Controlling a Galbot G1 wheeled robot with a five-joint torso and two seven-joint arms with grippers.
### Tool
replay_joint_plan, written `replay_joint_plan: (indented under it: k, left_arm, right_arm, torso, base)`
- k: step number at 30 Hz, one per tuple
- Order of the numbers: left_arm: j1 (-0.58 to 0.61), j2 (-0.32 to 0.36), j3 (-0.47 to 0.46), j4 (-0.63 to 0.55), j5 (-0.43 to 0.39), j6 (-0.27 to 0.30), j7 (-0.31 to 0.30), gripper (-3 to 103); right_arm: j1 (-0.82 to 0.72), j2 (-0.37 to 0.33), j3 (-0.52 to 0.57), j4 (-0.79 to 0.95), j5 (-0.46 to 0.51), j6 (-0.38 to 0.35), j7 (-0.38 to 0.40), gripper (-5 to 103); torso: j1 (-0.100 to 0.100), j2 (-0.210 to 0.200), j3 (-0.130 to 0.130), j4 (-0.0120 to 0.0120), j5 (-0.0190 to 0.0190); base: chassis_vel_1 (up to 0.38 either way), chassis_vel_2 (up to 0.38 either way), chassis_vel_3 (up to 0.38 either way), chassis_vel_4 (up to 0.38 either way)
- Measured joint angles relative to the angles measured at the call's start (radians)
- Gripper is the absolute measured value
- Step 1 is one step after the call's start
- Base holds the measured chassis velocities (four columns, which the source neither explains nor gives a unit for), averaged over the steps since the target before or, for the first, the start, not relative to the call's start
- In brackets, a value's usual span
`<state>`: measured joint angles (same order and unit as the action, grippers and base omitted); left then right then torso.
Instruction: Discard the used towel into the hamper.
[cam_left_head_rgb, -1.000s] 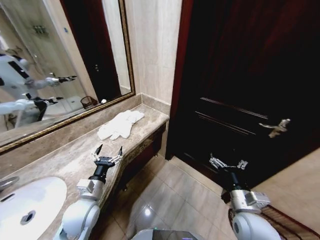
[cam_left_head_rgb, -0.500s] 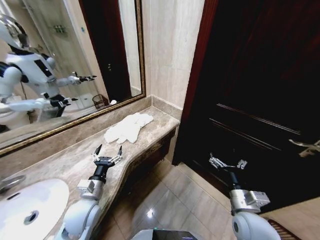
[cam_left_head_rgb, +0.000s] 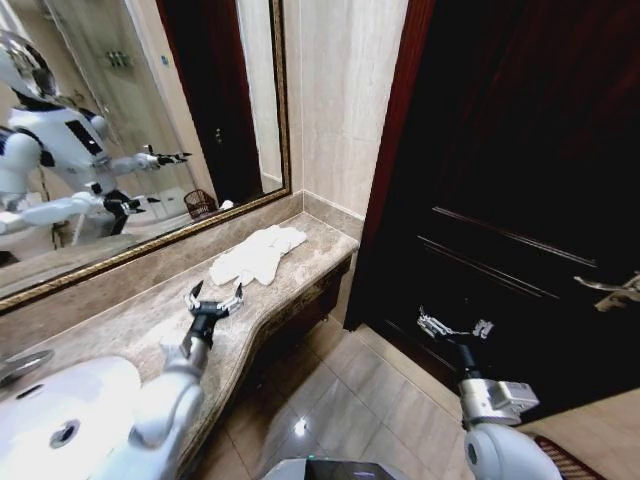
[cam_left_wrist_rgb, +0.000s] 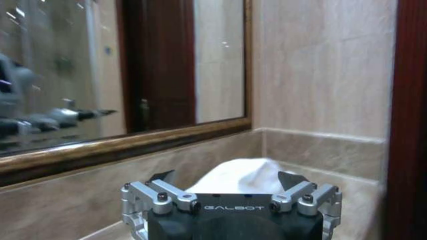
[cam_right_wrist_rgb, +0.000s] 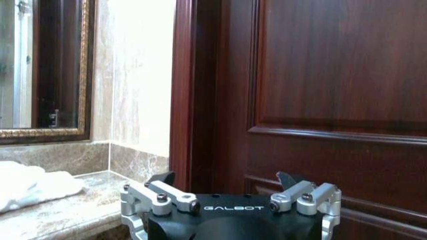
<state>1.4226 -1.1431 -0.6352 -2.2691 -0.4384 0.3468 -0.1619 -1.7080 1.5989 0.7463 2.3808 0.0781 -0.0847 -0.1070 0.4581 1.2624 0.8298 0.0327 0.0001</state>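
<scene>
Lying beyond open left hand (cam_left_head_rgb: 214, 297), towel (cam_left_head_rgb: 256, 256)

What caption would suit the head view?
Left end effector open above the marble counter, short of the white towel; right end effector open by the door.

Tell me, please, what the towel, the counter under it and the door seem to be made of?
Towel: soft white cloth, probably terry; it lies crumpled in folds. Counter: polished beige stone, likely marble, veined and glossy. Door: dark reddish wood, apparently varnished, with raised panels and faint sheen.
</scene>
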Motion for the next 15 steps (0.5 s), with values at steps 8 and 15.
replay_joint_plan:
  k: [8,15]
  left_arm:
    - [-0.195,0.185,0.052,0.138,-0.202,0.171,-0.020,100]
    - [-0.310,0.287,0.054,0.195,-0.304,0.304,-0.039,100]
  right_arm:
    - [-0.014,0.005,0.005,-0.014,0.000,0.019,0.000,100]
    - [0.030,-0.016,-0.027,-0.038,-0.001,0.004,-0.010,100]
  torso:
    - [0.000,0.000,0.000,0.0005,-0.0005]
    - [0.000,0.000,0.000,0.0003,0.0003]
  base:
    - [0.000,0.000,0.000,0.000]
    - [0.000,0.000,0.000,0.000]
